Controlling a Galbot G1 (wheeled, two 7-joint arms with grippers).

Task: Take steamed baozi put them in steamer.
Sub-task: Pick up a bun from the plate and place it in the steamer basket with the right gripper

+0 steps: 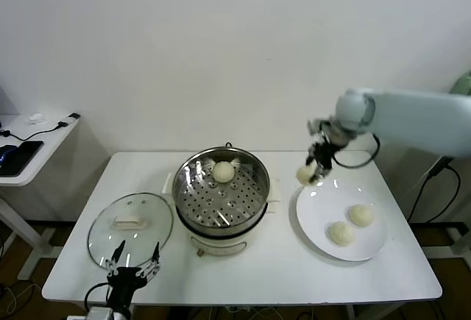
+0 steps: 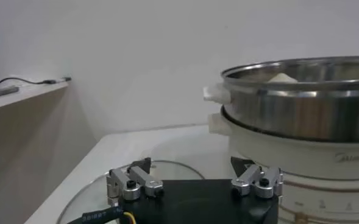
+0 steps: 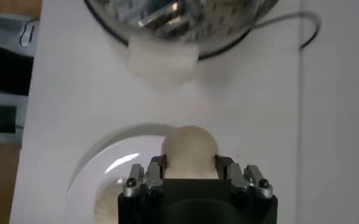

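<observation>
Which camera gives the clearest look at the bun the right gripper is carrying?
The right wrist view: the held baozi sits large between the right gripper fingers, above the plate. The head view shows it small, lifted beside the steamer. The left wrist view does not show it.

A plain white wall (image 1: 221, 48) fills the whole background, evenly lit with no strong shadows. In front of it stands a white rectangular table (image 1: 250, 268) with rounded corners. On the robot's left, a second white side table (image 1: 37, 151) sits against the wall, carrying a dark flat device (image 1: 18, 157) and a black cable (image 1: 44, 130). Below, dark floor (image 1: 15, 276) shows beside pale table legs (image 1: 29, 243).
</observation>
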